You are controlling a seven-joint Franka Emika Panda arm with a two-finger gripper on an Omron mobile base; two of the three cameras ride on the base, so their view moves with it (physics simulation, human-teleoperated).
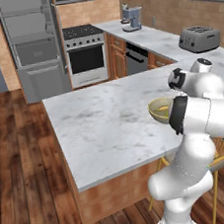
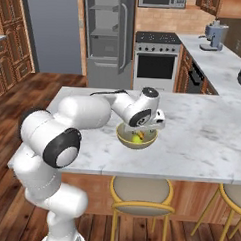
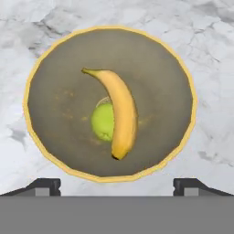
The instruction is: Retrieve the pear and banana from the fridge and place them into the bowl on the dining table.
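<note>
The two-finger gripper (image 3: pixel 117 185) hangs straight over the wide, shallow olive-tan bowl with the yellowish rim (image 3: pixel 55 151), and its two small dark fingertips (image 3: pixel 45 185) stand far apart, though not as wide as the bowl itself, with nothing between them. Empty-handed, jaws wide.

Beyond the fingertips, down in the bowl, lies the slim, curved yellow banana with dark tips (image 3: pixel 119 114). It rests across the small, round yellow-green pear (image 3: pixel 102 122), covering the pear's side nearer the right fingertip, so the two fruits touch. Both sit around the middle of the bowl floor, clear of the rim.

From the right base camera, the gripper (image 2: pixel 151 125) sits just above the bowl (image 2: pixel 136 141), with a bit of yellow and green fruit peeking over the near wall. The bowl stands on the white, grey-veined marble top of the dining table (image 2: pixel 201 142), towards its near edge.

Far beyond, against the back wall, the tall matte grey fridge (image 1: pixel 36 48) stands with its shelves showing, well apart from the hand.
</note>
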